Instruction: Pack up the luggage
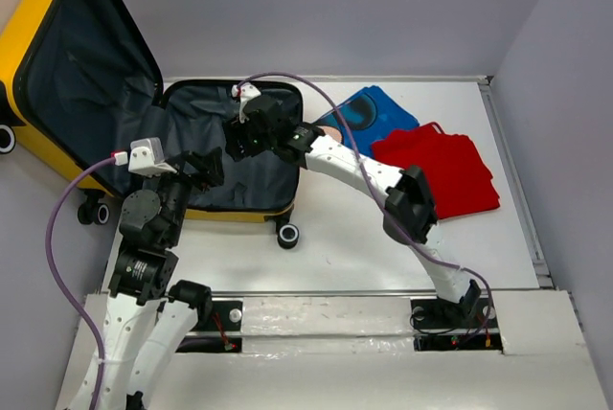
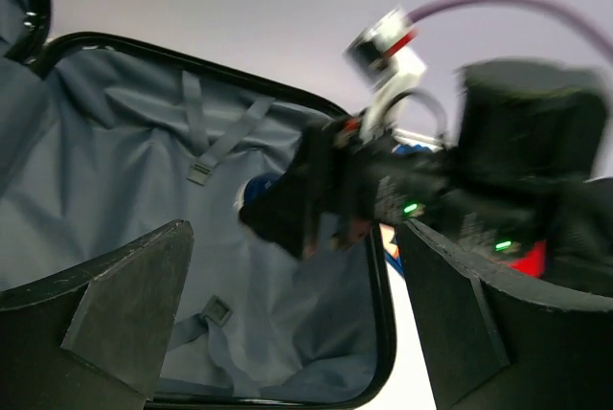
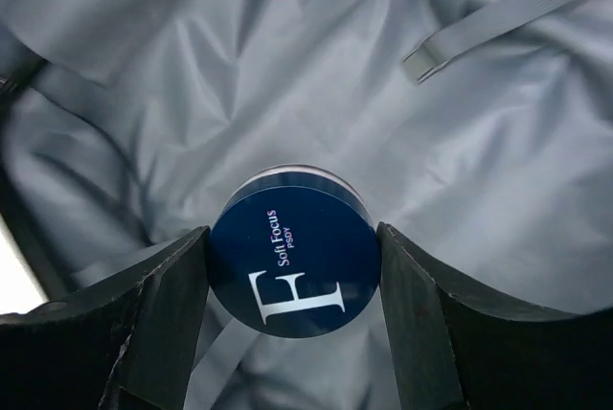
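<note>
The yellow luggage point(image 1: 38, 41) lies open at the table's left, lid propped up, dark grey lining point(image 1: 239, 185) exposed. My right gripper point(image 1: 239, 137) reaches into the lower half and is shut on a round dark blue jar point(image 3: 294, 261) with "Soft Focus" and a white F on its lid. In the right wrist view the gripper point(image 3: 292, 236) holds the jar just over the crumpled lining point(image 3: 287, 75). My left gripper point(image 1: 206, 169) is open and empty at the luggage's near left edge. In the left wrist view the gripper point(image 2: 292, 238) faces the lining point(image 2: 115, 170) and the right gripper point(image 2: 306, 204).
A folded blue garment point(image 1: 369, 113) and a folded red garment point(image 1: 441, 170) lie on the white table point(image 1: 354, 238) right of the luggage. Grey straps with buckles point(image 3: 421, 63) lie on the lining. Walls close in behind and at the right.
</note>
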